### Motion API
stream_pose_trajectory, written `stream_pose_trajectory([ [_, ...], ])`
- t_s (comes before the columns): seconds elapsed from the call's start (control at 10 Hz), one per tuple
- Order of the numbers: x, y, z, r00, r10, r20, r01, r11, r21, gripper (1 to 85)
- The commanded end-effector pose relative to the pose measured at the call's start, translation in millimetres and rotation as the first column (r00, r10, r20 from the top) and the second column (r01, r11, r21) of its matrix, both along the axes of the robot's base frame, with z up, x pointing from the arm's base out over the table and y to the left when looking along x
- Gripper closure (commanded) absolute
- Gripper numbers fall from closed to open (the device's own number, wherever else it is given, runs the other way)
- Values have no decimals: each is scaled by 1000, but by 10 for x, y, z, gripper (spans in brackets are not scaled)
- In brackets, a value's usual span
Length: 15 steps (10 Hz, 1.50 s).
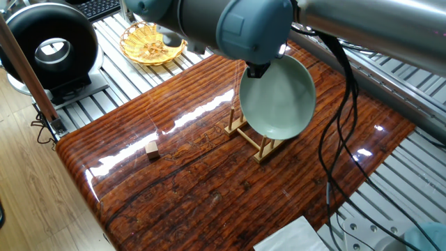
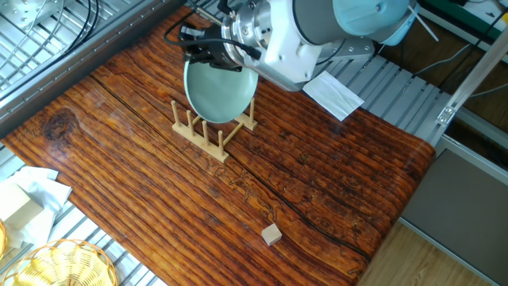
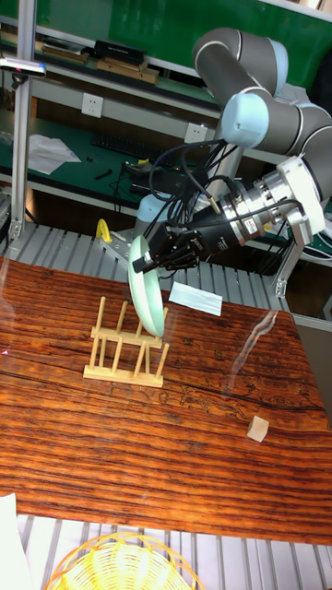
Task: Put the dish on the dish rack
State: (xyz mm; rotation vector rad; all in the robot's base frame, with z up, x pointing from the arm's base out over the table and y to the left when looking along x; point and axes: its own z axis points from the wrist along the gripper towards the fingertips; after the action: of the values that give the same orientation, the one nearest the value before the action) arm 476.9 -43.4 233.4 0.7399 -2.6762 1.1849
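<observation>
The dish (image 1: 277, 97) is a pale mint-green plate held upright on its edge. My gripper (image 1: 256, 70) is shut on its top rim. The dish (image 2: 220, 91) hangs over the right end of the dish rack (image 2: 208, 131), with its lower edge down among the pegs. From the side, the dish (image 3: 148, 288) leans slightly, and my gripper (image 3: 157, 253) grips its upper edge above the dish rack (image 3: 124, 355). The dish rack (image 1: 254, 136) is partly hidden behind the plate. Whether the dish rests on the rails I cannot tell.
A small wooden cube (image 1: 151, 148) lies on the wood table (image 1: 209, 188). A wicker basket (image 1: 152, 42) and a black round device (image 1: 49, 49) stand beyond the table's edge. White paper (image 2: 332, 93) lies past the rack. Cables (image 1: 345, 118) hang beside the arm.
</observation>
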Motion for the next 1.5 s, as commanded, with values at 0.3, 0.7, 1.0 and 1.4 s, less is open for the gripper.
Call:
stream_pose_trajectory([
  [0.3,35,-31,16,999,37,-17,-38,999,-15,847],
  [0.7,0,-130,128,996,60,-66,-65,995,-78,847],
  [1.0,11,-131,81,996,56,-68,-61,995,-79,847],
  [1.4,42,-94,23,997,47,-55,-52,995,-81,847],
])
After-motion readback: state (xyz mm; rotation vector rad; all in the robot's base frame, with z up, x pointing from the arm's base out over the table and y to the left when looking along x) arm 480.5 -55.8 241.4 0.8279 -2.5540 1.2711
